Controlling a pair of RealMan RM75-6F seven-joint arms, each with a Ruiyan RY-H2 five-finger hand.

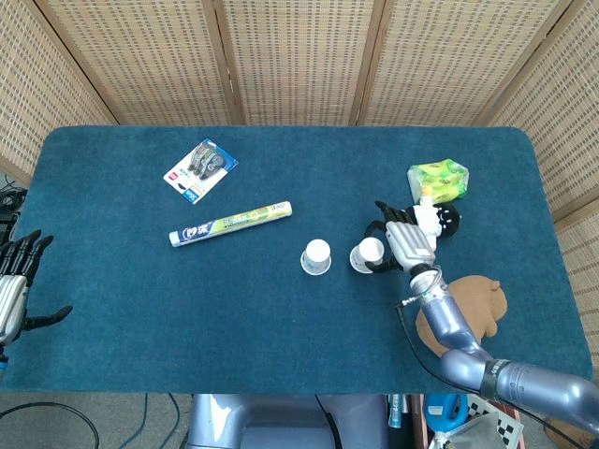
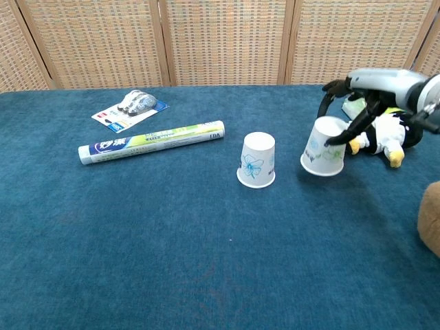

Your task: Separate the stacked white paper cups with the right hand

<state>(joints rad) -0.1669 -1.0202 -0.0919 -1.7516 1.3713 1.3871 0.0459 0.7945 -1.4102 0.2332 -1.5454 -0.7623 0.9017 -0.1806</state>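
Note:
Two white paper cups with flower prints are apart now. One cup [image 1: 316,256] [image 2: 257,160] stands upside down on the blue table near its middle. My right hand [image 1: 404,241] [image 2: 354,93] grips the other cup [image 1: 368,253] [image 2: 324,147] from above, tilted, just right of the first; whether it touches the table I cannot tell. My left hand [image 1: 17,281] hangs at the table's left edge with fingers spread, holding nothing.
A roll of cling film and a blister pack [image 1: 201,169] [image 2: 130,108] lie left of the cups. A penguin toy [image 1: 432,223] [image 2: 382,136], a green packet [image 1: 438,180] and a brown plush [image 1: 468,307] sit close to my right hand.

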